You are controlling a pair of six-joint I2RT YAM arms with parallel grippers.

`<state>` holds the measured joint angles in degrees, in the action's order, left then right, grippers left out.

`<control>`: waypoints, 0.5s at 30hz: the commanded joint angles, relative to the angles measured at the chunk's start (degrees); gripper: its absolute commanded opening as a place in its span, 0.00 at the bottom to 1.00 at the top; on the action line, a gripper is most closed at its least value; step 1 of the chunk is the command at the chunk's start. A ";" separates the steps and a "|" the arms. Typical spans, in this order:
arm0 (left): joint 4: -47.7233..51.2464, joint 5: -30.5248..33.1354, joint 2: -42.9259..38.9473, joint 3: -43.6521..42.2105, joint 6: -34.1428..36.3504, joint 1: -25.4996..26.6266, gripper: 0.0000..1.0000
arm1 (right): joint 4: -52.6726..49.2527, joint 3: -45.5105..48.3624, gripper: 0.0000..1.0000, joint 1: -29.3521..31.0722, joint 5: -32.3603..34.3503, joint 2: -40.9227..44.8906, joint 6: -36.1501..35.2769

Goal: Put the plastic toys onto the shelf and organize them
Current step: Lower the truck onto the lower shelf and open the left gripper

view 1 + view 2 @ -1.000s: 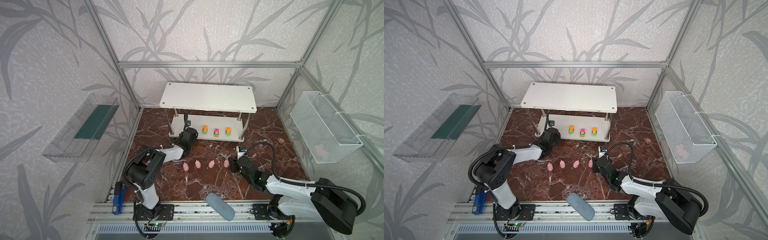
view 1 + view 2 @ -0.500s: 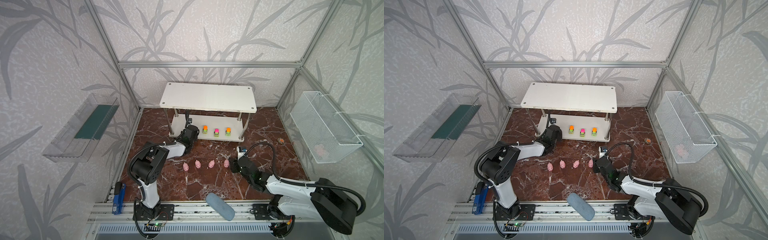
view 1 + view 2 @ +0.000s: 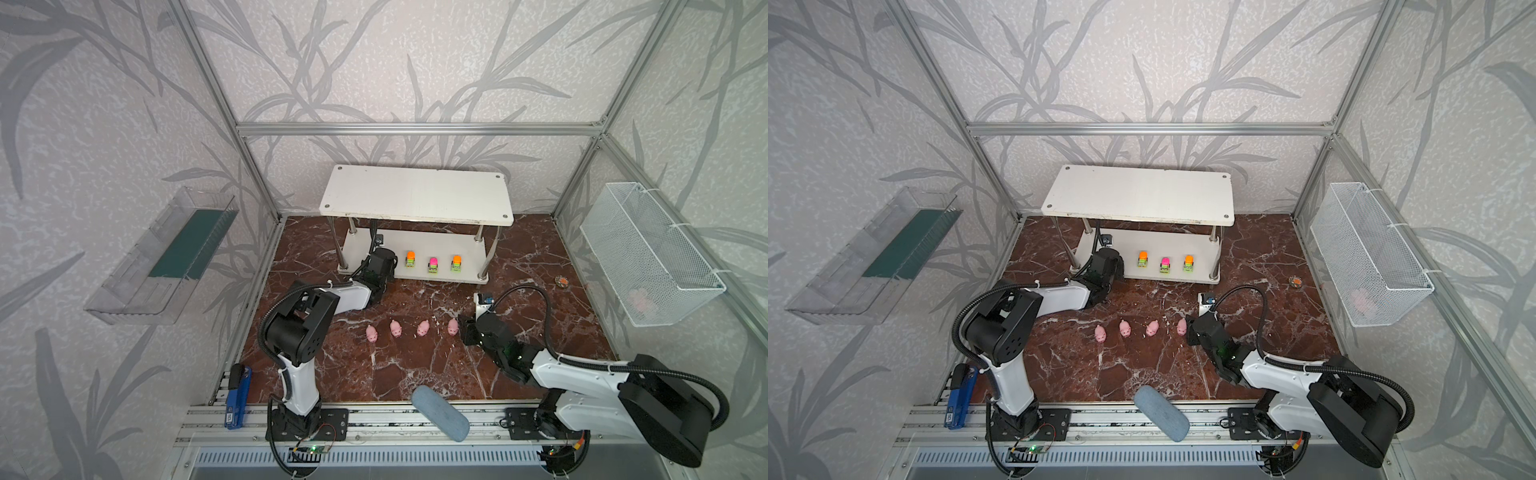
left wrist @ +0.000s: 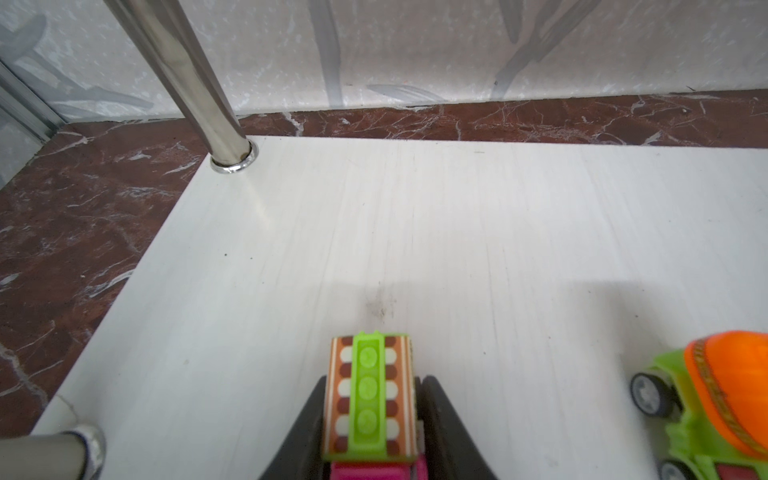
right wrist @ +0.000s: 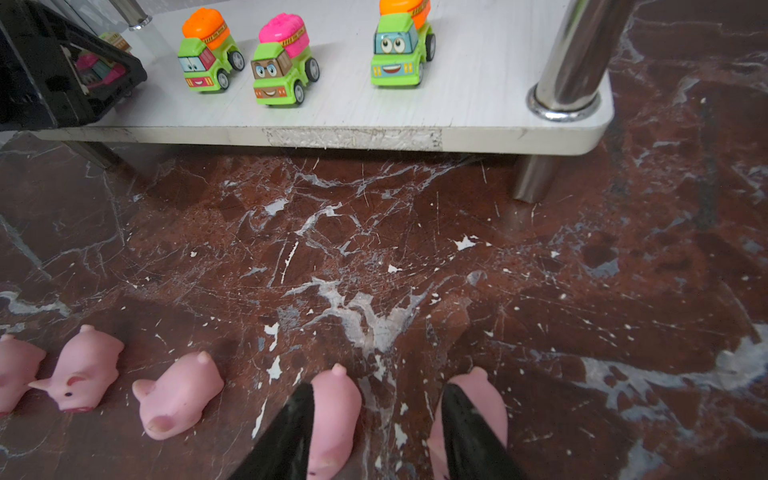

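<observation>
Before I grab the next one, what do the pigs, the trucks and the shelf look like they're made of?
Pigs: likely soft rubber or vinyl, matte pink, rounded and seamless. Trucks: hard moulded plastic, glossy neon green with sharp edges and printed faces. Shelf: board looks like white laminate with faint wood grain, scuffed front edge; posts are mirror-bright metal, probably chrome.

Nothing legible appeared. The blue tool [image 3: 237,397], at the near left edge of the table, carried a white label too small to read. The truck [image 4: 370,399] in that claw and the trucks [image 5: 210,52] beside it bore only dots and painted faces.
</observation>
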<state>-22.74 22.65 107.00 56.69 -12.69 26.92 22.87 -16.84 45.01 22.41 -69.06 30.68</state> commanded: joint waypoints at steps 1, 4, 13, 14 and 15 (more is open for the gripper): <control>0.21 -0.45 1.17 1.91 -0.20 -0.68 0.33 | 1.56 0.38 0.51 -0.32 0.53 -0.46 0.61; 0.57 -1.26 1.51 2.61 -0.49 -1.19 0.33 | 1.56 0.41 0.51 -0.37 0.56 -0.46 0.61; 1.12 -2.29 2.25 4.22 -0.21 -1.64 0.33 | 1.91 0.23 0.50 -0.60 0.29 -0.99 0.59; 1.12 -2.43 2.25 4.22 -0.23 -1.65 0.33 | 1.91 0.23 0.51 -0.62 0.35 -1.08 0.62; 1.04 -2.45 2.20 4.31 -0.14 -1.63 0.33 | 1.91 0.23 0.51 -0.63 0.23 -1.08 0.61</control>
<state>-21.87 20.73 108.44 59.18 -13.04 25.52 22.98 -16.84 44.71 22.39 -69.63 30.65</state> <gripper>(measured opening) 0.331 0.505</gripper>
